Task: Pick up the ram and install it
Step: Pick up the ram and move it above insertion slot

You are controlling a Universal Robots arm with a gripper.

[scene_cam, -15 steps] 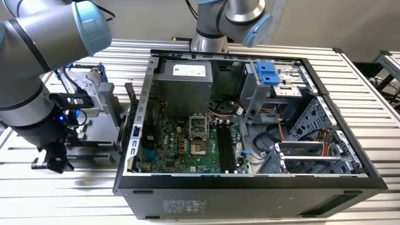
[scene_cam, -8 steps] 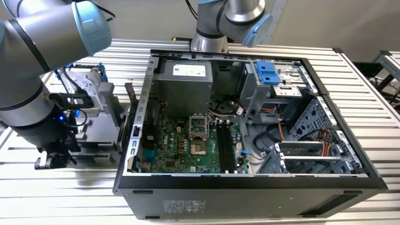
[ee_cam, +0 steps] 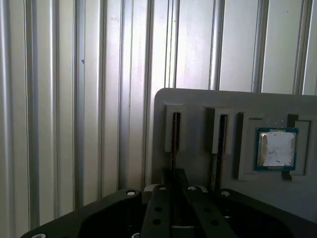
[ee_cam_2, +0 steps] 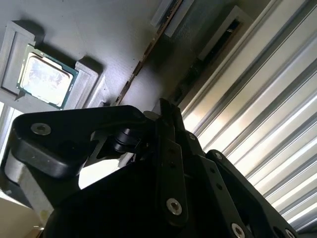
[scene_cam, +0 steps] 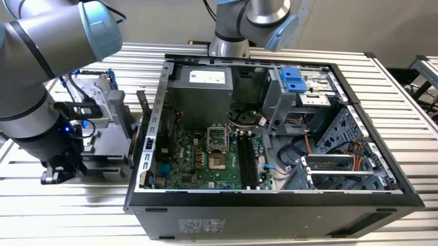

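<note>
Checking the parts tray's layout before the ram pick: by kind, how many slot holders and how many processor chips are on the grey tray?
On the grey parts tray, in the first wrist view:
Raised narrow slot holders: 2
Square silver processor chips: 1
Total: 3
</note>
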